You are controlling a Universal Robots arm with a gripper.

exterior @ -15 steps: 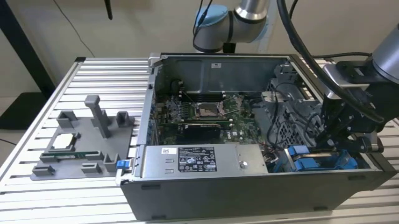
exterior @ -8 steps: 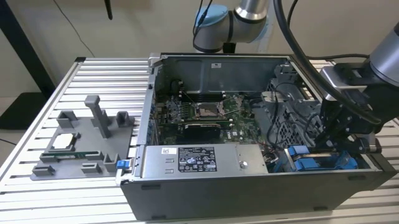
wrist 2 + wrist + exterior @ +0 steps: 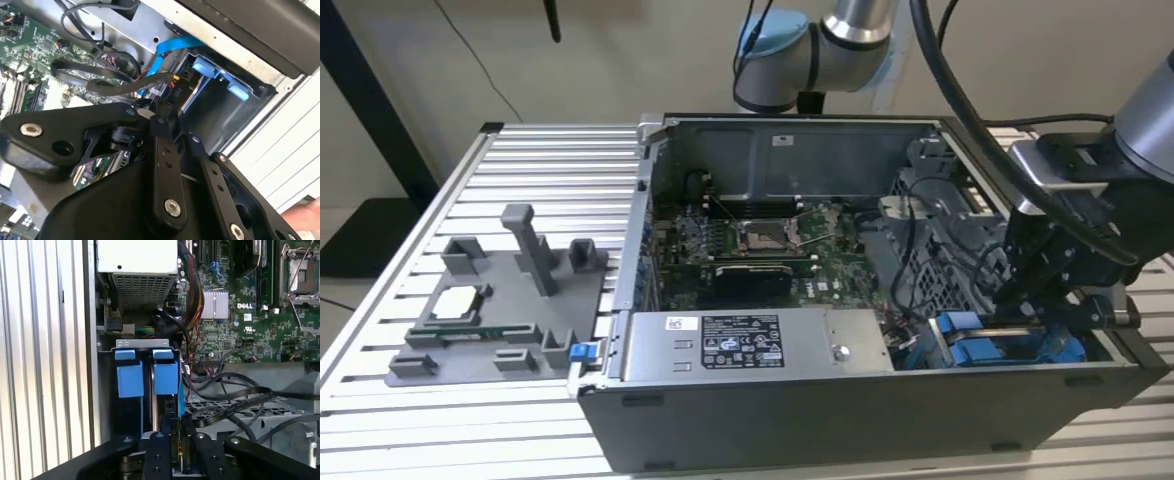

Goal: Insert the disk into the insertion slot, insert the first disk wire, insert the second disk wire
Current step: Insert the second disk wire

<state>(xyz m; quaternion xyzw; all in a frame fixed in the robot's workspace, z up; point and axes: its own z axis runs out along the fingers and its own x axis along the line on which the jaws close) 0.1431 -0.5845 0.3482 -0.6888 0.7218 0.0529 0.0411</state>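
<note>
My gripper (image 3: 1021, 303) hangs inside the open computer case, just over the insertion slot (image 3: 1001, 345) with its blue tabs, at the exterior view's right. In the first wrist view the black fingers (image 3: 159, 455) are open around a dark disk wire connector (image 3: 178, 452) with red and yellow strands, right behind the bay (image 3: 131, 405). A thin blue wire (image 3: 181, 407) runs down beside the right blue tab (image 3: 166, 376). What looks like the disk (image 3: 161, 412) stands edge-on under that tab. In the second wrist view my gripper (image 3: 158, 113) is open beside the grey bay (image 3: 220, 112).
Loose black cables (image 3: 235, 392) loop over a perforated metal cage (image 3: 240, 407) beside the bay. The motherboard (image 3: 747, 245) and a labelled power supply (image 3: 747, 345) lie toward the exterior view's left. A grey fixture (image 3: 494, 300) stands outside on the slatted table (image 3: 400, 330).
</note>
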